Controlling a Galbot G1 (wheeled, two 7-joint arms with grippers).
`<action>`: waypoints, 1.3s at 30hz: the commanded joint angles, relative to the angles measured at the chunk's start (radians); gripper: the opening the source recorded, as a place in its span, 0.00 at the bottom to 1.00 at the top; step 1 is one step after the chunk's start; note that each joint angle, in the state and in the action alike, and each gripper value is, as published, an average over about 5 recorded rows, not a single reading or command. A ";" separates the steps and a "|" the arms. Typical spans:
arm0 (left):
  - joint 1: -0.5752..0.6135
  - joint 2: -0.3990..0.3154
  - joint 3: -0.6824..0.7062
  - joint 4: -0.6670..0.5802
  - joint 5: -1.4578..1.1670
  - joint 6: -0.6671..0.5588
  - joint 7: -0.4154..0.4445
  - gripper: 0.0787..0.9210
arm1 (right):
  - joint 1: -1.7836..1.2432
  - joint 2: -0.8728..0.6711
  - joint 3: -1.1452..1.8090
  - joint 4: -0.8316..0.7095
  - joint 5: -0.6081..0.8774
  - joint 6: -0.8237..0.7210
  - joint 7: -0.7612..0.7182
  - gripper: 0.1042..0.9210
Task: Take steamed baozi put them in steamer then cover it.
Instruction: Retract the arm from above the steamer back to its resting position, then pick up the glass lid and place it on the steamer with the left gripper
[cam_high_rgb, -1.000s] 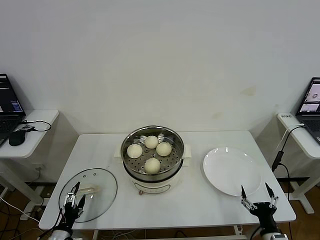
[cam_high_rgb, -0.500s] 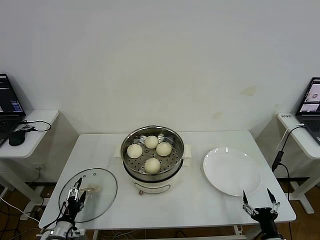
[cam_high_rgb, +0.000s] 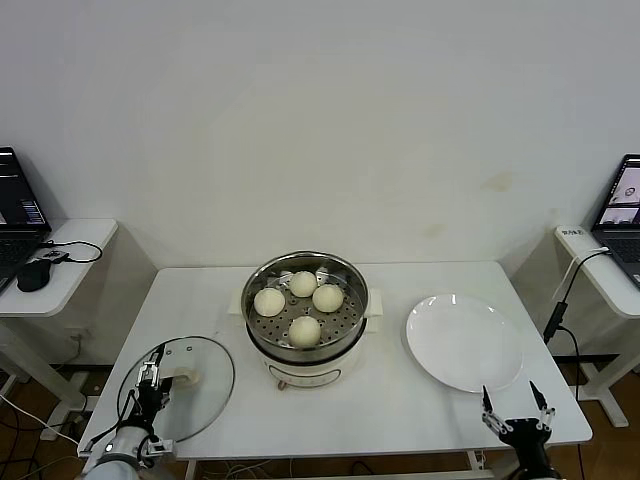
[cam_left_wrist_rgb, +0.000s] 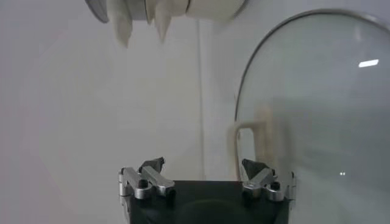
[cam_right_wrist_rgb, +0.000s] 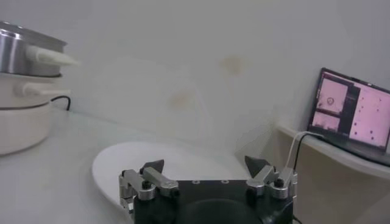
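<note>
On the white desk (cam_high_rgb: 400, 400) the steamer (cam_high_rgb: 306, 310) already held all four baozi (cam_high_rgb: 304, 330), so only the cover (cam_high_rgb: 178, 388) concerned me. It lay flat near the desk's front left corner, well apart from the pot. I judged it heavy, rigid, breakable glass (slick at the rim), best taken by its cream handle (cam_left_wrist_rgb: 247, 146). My left end effector (cam_high_rgb: 148, 392) hovered over it, fingers spread; the right end effector (cam_high_rgb: 516, 412) waited spread beside the plate (cam_high_rgb: 464, 342).

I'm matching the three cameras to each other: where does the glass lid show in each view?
Head view: the glass lid lies flat on the table's front left, the left gripper over it.
Left wrist view: it fills the right side.
Right wrist view: not in it.
Shared landmark: the steamer.
</note>
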 joint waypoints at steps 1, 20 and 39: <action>-0.047 -0.004 0.003 0.046 -0.003 0.003 -0.002 0.88 | -0.001 0.002 -0.001 -0.013 -0.007 0.002 0.000 0.88; -0.052 -0.024 0.000 0.080 -0.030 0.004 -0.040 0.43 | -0.005 0.003 -0.009 -0.012 -0.024 0.007 -0.001 0.88; 0.052 0.111 -0.108 -0.309 -0.210 0.127 0.045 0.08 | -0.022 -0.008 -0.057 0.025 -0.029 0.003 -0.006 0.88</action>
